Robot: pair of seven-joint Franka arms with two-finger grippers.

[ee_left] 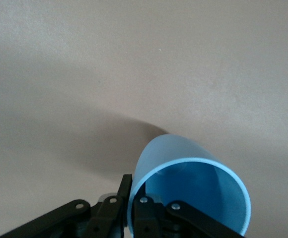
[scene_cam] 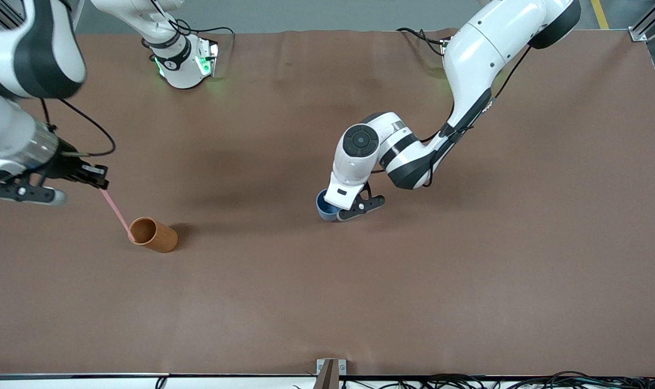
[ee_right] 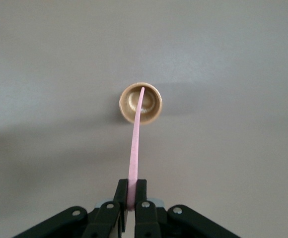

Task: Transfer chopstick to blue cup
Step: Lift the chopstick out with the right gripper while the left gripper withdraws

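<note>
My right gripper (scene_cam: 104, 184) is shut on the upper end of the pale pink chopstick (scene_cam: 115, 210), over the table at the right arm's end. The stick slants down and its lower end hangs above the mouth of the orange-brown cup (scene_cam: 155, 235). In the right wrist view the fingers (ee_right: 123, 191) clamp the stick (ee_right: 135, 144) above that cup (ee_right: 155, 106). My left gripper (scene_cam: 335, 214) is near the table's middle, shut on the wall of the light blue cup (scene_cam: 322, 207). One finger is inside and one outside the rim (ee_left: 132, 186). The blue cup (ee_left: 193, 181) stands upright.
The brown table cover (scene_cam: 327, 297) is bare around both cups. The right arm's base (scene_cam: 184, 65) stands along the edge farthest from the front camera. A small metal bracket (scene_cam: 330, 367) sits at the edge nearest that camera.
</note>
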